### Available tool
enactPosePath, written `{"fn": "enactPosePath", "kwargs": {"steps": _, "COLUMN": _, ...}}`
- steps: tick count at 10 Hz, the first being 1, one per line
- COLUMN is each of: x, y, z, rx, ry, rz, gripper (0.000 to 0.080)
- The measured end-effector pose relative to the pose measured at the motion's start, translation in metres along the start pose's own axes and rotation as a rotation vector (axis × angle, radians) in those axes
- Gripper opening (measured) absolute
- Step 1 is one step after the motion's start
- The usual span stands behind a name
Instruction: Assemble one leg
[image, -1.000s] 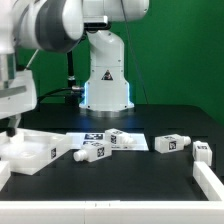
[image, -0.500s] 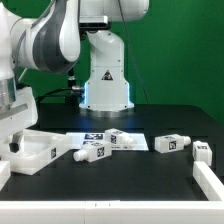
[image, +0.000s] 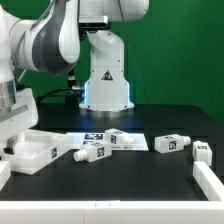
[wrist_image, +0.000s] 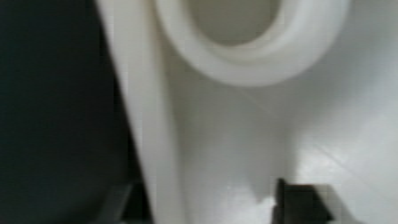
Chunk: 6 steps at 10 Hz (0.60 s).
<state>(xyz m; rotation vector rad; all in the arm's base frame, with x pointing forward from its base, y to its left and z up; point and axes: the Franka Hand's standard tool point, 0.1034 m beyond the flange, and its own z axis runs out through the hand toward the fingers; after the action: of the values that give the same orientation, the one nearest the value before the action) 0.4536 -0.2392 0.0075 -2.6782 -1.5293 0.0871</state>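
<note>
Leg (image: 93, 150) loose, gripper (wrist_image: 210, 205) prob. over panel (image: 40, 152)

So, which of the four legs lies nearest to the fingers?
The leg beside the white panel, leftmost in the exterior view; the other three lie farther to that view's right.

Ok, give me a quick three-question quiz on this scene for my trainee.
1. How many legs lie loose on the table?
2. True or false: the fingers hold a leg.
3. The fingers are above: A) the panel B) a leg C) bare table.
Key: 1 four; 2 false; 3 A.
</note>
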Motion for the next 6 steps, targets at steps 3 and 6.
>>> {"fn": "enactPosePath", "kwargs": {"steps": 3, "x": -0.003, "y": -0.001, "z": -0.001, "rx": 0.0, "ry": -0.001, "rz": 0.004, "gripper": 0.0046}}
{"fn": "enactPosePath", "kwargs": {"steps": 6, "x": -0.011, "y": -0.009, "z": -0.038, "rx": -0.035, "ry": 0.008, "rz": 0.132, "gripper": 0.0046}}
